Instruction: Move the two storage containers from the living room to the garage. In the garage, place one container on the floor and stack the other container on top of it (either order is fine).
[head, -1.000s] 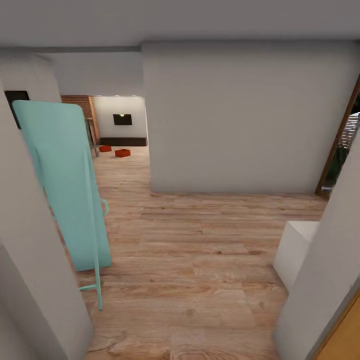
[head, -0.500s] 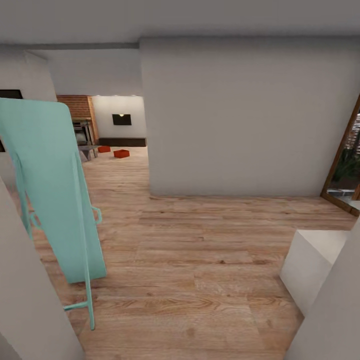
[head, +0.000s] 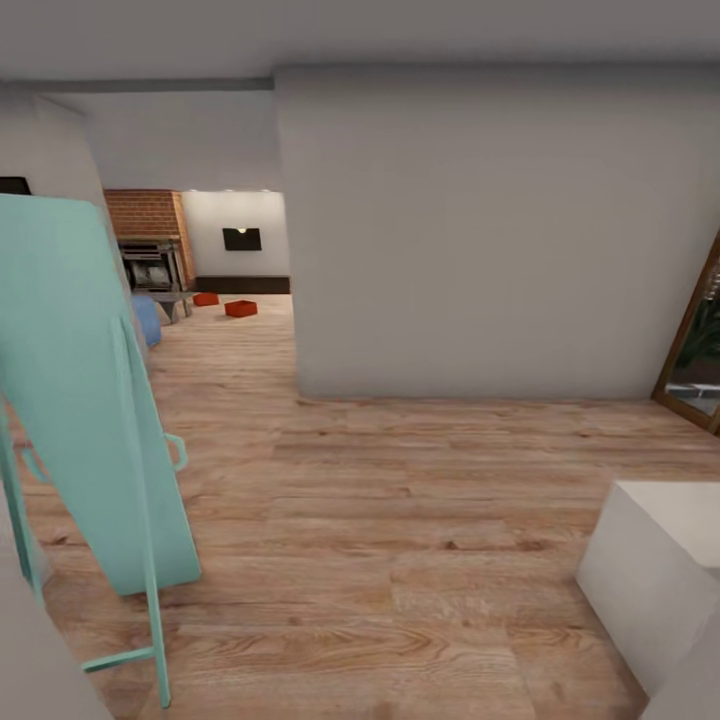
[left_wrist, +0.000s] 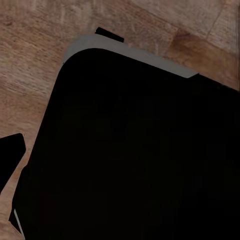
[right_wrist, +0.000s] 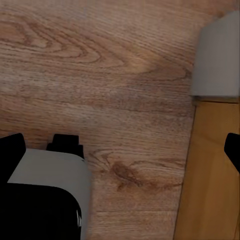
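Note:
The two storage containers are small orange-red boxes far off on the living room's wood-plank flooring, one (head: 206, 299) a little behind the other (head: 240, 308), near the red-brick fireplace (head: 148, 214). In the right wrist view my right gripper (right_wrist: 122, 150) is open, one dark fingertip (right_wrist: 12, 150) at each side and nothing held between them. In the left wrist view one dark finger (left_wrist: 11, 154) of my left gripper (left_wrist: 120, 155) stands far out to the side, holding nothing; the other is lost against my black base (left_wrist: 130, 150). The garage is out of view.
A tall turquoise leaning panel on a thin frame (head: 90, 400) stands close on the left. A grey wall block (head: 480, 230) fills the middle, with the passage to its left. A white box (head: 660, 570) sits low right, a wood-framed glass door (head: 700, 340) beyond it.
The camera has moved forward: the turquoise panel and white box sit nearer and wider apart, and more of the fireplace shows. The containers lie as before.

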